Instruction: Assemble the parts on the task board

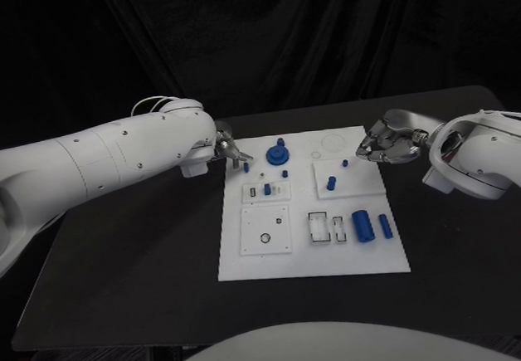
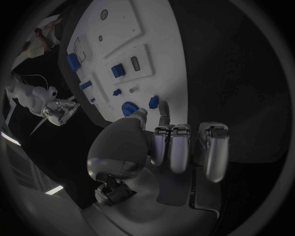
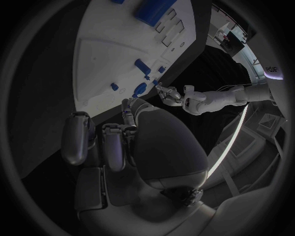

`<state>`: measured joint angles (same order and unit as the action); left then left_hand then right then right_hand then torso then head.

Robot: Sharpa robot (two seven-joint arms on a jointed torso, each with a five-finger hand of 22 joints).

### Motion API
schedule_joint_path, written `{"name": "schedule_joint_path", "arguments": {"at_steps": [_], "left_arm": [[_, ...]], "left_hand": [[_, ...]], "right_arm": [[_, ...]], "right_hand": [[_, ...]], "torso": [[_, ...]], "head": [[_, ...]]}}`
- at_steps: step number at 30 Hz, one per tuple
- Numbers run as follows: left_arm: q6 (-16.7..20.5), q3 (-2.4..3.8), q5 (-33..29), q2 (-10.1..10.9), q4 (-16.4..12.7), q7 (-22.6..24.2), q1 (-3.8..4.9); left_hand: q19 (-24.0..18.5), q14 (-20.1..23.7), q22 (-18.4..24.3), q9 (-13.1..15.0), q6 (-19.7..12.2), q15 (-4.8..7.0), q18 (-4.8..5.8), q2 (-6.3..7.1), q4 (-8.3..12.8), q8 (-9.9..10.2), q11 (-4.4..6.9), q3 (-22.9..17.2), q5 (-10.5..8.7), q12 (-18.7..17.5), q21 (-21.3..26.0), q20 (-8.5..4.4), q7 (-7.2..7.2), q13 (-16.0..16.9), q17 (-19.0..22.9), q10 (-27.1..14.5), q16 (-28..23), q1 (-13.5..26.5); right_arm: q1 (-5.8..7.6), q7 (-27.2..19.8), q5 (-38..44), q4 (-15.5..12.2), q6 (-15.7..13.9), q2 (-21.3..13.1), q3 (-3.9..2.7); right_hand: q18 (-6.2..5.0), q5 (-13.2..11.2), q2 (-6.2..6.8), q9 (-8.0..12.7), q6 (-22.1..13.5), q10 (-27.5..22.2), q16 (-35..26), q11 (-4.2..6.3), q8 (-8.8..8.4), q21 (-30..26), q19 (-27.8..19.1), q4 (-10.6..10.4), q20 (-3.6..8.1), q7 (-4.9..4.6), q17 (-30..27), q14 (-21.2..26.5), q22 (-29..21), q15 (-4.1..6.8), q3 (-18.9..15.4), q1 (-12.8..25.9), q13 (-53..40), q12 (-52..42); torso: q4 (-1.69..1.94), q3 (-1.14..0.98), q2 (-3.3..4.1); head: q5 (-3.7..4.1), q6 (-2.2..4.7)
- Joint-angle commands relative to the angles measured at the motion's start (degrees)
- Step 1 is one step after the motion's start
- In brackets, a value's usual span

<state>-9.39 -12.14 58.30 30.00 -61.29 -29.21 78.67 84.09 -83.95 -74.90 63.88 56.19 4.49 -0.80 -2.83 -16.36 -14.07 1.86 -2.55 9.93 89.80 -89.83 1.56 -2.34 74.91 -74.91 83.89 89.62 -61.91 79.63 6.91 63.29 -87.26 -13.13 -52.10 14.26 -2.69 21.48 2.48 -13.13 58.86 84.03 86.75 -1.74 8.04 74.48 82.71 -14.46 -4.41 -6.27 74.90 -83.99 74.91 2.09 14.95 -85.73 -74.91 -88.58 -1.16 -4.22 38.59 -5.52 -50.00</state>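
Observation:
The white task board (image 1: 338, 258) lies mid-table with blue parts on it. A round blue gear-like part (image 1: 279, 155) stands near its far edge, and a small blue peg (image 1: 244, 168) stands by the far left corner. My left hand (image 1: 226, 150) hovers at that corner with its fingers curled; in the left wrist view the peg (image 2: 154, 102) sits just past the fingertips (image 2: 163, 109), beside the gear (image 2: 128, 107). My right hand (image 1: 386, 144) hangs at the board's far right edge, fingers curled (image 3: 117, 142), with nothing in them.
A large blue cylinder (image 1: 362, 225) and a thinner one (image 1: 386, 226) lie at the board's near right. Several small blue pieces (image 1: 333, 179) sit mid-board. Bare black table (image 1: 135, 272) surrounds the board.

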Motion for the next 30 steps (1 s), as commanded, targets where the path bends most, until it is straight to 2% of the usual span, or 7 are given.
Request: {"name": "schedule_joint_path", "arguments": {"at_steps": [1, 20, 23, 25, 30], "left_arm": [[-0.81, 0.04, 0.39, -0.19, 0.04, 1.5, -0.13], [-1.85, 0.04, 0.35, -0.81, 0.52, 1.54, -0.48], [-2.06, 0.04, 0.34, -0.96, 0.63, 1.47, -0.56], [-2.18, 0.04, 0.35, -1.08, 0.71, 1.36, -0.61], [-2.39, 0.04, 0.35, -1.37, 1.11, 1.2, -0.77]], "left_hand": [[5.91, -6.05, -15.1, -0.18, -0.12, -0.39, 0.8, -0.53, 0.0, 0.3, -0.49, 0.38, -0.25, 0.2, -0.17, 0.53, -0.32, 15.09, -15.09, 6.11, 0.38, 0.02], [5.91, -6.05, -15.1, -2.67, -0.68, -0.99, 0.8, -1.02, 0.29, 2.96, -1.15, 0.81, 1.07, 0.2, -0.17, 1.29, -1.03, 15.09, -15.09, 6.11, 0.38, -1.08], [5.91, -6.05, -15.1, -2.97, -0.71, -1.12, 0.8, -1.12, 0.51, 3.27, -1.25, 0.73, 1.76, 0.2, -0.17, 1.45, -1.12, 15.09, -15.09, 6.11, 0.38, -1.55], [5.91, -6.05, -15.1, -3.31, -0.56, -1.2, 0.8, -1.19, 1.02, 3.58, -1.31, 0.46, 3.44, 0.2, -0.17, 1.61, -1.15, 15.09, -15.09, 6.11, 0.38, -2.48], [5.91, -6.05, -15.1, -3.6, -0.41, -1.22, 0.8, -1.22, 1.61, 3.86, -1.29, 0.07, 5.0, 0.2, -0.17, 1.7, -1.1, 15.09, -15.09, 6.11, 0.38, -3.51]], "right_arm": [[-0.14, 0.75, 0.05, 0.01, -0.05, -0.05, -0.04], [-0.14, 0.89, 0.05, 0.12, 0.23, 0.17, -0.04], [-0.14, 0.89, 0.05, 0.14, 0.26, 0.21, -0.04], [-0.14, 0.89, 0.05, 0.15, 0.28, 0.24, -0.04], [-0.14, 0.89, 0.05, 0.14, 0.34, 0.29, -0.04]], "right_hand": [[-1.06, 0.3, -0.22, -0.09, 0.0, 3.66, -0.23, -0.33, -0.3, -0.4, -0.37, -0.03, -0.13, -0.18, 11.69, -4.51, 10.09, -0.39, 0.42, -0.4, -13.27, 0.2], [-1.06, 0.3, -0.22, -0.09, 0.0, 3.66, -0.23, -0.33, -0.3, -0.4, -0.37, -0.03, -0.13, -0.18, 11.69, -4.51, 10.09, -0.39, 0.42, -0.4, -13.27, 0.2], [-1.06, 0.3, -0.22, -0.09, 0.0, 3.66, -0.23, -0.33, -0.3, -0.4, -0.37, -0.03, -0.13, -0.18, 11.69, -4.51, 10.09, -0.39, 0.42, -0.4, -13.27, 0.2], [-1.06, 0.3, -0.22, -0.09, 0.0, 3.66, -0.23, -0.33, -0.3, -0.4, -0.37, -0.03, -0.13, -0.18, 11.69, -4.51, 10.09, -0.39, 0.42, -0.4, -13.27, 0.2], [-1.06, 0.3, -0.22, -0.09, 0.0, 3.66, -0.23, -0.33, -0.3, -0.4, -0.37, -0.03, -0.13, -0.18, 11.69, -4.51, 10.09, -0.39, 0.42, -0.4, -13.27, 0.2]], "torso": [[-0.04, -0.02, 0.01], [-0.08, -0.04, -0.01], [-0.05, -0.03, 0.0], [-0.02, -0.03, 0.0], [-0.02, -0.04, 0.0]], "head": [[0.08, 0.0], [0.01, 0.0], [0.09, 0.0], [0.08, 0.0], [0.13, 0.0]]}}
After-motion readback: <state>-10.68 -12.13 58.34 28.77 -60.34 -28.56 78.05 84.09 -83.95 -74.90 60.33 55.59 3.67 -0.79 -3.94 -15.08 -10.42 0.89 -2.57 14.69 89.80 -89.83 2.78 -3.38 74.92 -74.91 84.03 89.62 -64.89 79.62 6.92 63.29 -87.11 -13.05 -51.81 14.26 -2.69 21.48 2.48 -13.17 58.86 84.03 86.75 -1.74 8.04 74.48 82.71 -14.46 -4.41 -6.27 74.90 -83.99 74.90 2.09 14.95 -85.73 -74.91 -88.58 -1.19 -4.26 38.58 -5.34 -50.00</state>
